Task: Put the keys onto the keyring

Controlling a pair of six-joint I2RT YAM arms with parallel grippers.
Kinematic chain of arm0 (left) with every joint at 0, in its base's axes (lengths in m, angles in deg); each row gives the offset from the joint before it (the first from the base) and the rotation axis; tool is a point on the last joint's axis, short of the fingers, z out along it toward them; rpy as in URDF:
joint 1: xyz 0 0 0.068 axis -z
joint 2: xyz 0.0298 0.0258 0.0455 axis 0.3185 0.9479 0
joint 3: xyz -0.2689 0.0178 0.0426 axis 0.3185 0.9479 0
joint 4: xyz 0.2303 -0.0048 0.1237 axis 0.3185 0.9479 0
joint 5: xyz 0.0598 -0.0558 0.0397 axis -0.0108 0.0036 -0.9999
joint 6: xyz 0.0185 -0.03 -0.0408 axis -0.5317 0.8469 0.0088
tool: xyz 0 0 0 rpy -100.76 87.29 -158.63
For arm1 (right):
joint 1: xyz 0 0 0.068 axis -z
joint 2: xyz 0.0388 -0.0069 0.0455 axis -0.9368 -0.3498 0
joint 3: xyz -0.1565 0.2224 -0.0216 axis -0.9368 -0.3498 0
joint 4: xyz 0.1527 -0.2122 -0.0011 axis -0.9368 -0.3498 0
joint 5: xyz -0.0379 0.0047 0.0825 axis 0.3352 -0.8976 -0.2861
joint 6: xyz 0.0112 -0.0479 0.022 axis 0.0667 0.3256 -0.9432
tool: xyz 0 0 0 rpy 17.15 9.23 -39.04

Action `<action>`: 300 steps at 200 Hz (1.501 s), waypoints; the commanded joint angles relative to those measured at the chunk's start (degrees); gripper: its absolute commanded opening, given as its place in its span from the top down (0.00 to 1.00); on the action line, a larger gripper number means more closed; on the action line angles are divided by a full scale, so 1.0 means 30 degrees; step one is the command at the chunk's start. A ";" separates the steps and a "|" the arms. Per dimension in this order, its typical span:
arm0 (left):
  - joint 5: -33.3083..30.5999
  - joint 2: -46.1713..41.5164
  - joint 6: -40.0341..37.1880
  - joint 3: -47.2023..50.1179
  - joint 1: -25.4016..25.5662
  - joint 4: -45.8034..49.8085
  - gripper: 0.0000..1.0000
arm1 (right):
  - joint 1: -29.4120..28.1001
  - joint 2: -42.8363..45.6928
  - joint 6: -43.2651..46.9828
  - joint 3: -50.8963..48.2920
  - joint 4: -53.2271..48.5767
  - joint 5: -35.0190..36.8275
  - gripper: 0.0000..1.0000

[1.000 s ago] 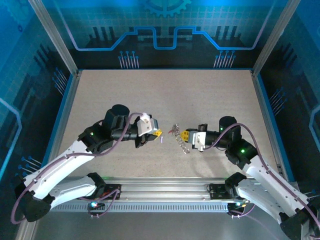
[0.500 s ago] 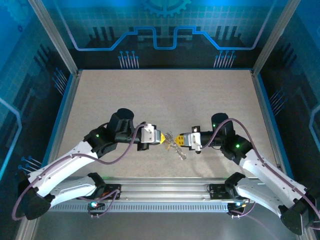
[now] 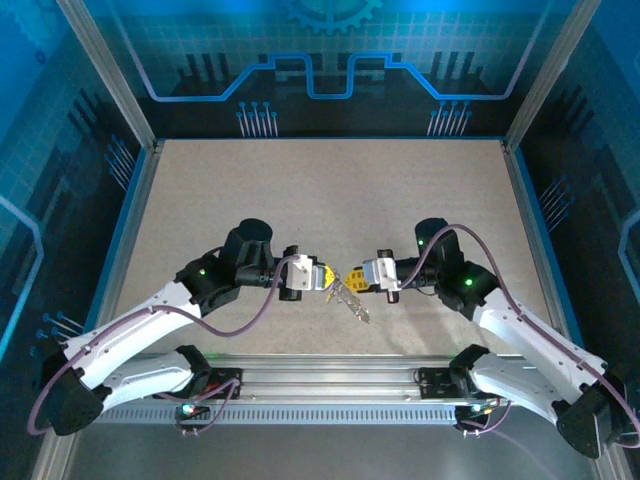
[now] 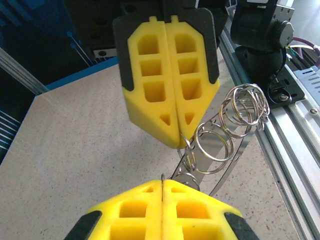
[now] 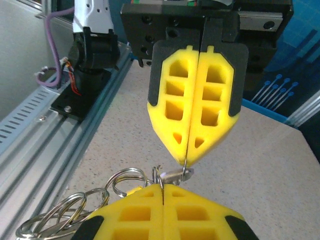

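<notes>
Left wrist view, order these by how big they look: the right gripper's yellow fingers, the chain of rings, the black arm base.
1. right gripper's yellow fingers
2. chain of rings and black arm base: about alike, and the base sits farther off, so unranked.

We saw the keyring (image 4: 226,131) as a string of thin, shiny silver wire loops, round and linked in an overlapping chain. It hung slanting in the air above the table, near the middle of the front edge, its upper end pinched in the closed right gripper (image 3: 358,279). One key (image 5: 172,174), a silver blade hanging at a slant, sat right at that end, pinched in the closed left gripper (image 3: 327,280).
</notes>
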 commanded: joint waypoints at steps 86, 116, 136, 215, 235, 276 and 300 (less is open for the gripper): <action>0.1152 -0.0509 -0.1866 0.0170 0.0174 0.0324 1.00 | 0.0144 -0.1761 -0.0084 0.2498 -0.2702 -0.2562 1.00; 0.1160 -0.0806 -0.2272 0.0211 0.0154 0.0411 1.00 | 0.0289 -0.1991 -0.0137 0.2561 -0.2865 -0.2440 1.00; 0.1420 -0.0961 -0.2472 0.0256 0.0179 0.0441 1.00 | 0.0369 -0.2163 -0.0252 0.2536 -0.2845 -0.2484 1.00; 0.2026 -0.0855 -0.2904 0.0511 0.0164 0.0672 1.00 | 0.0627 -0.2326 -0.0790 0.2557 -0.2298 -0.2665 1.00; 0.1951 -0.0776 -0.3050 0.0459 0.0178 0.0814 1.00 | 0.0683 -0.2398 -0.0898 0.2549 -0.2233 -0.2793 1.00; 0.1980 -0.0500 -0.3065 0.0279 0.0209 0.0864 1.00 | 0.0723 -0.2529 -0.1042 0.2533 -0.2103 -0.3130 1.00; 0.1950 -0.0437 -0.2935 0.0299 0.0213 0.0633 1.00 | 0.0717 -0.2560 -0.1110 0.2557 -0.1987 -0.3146 1.00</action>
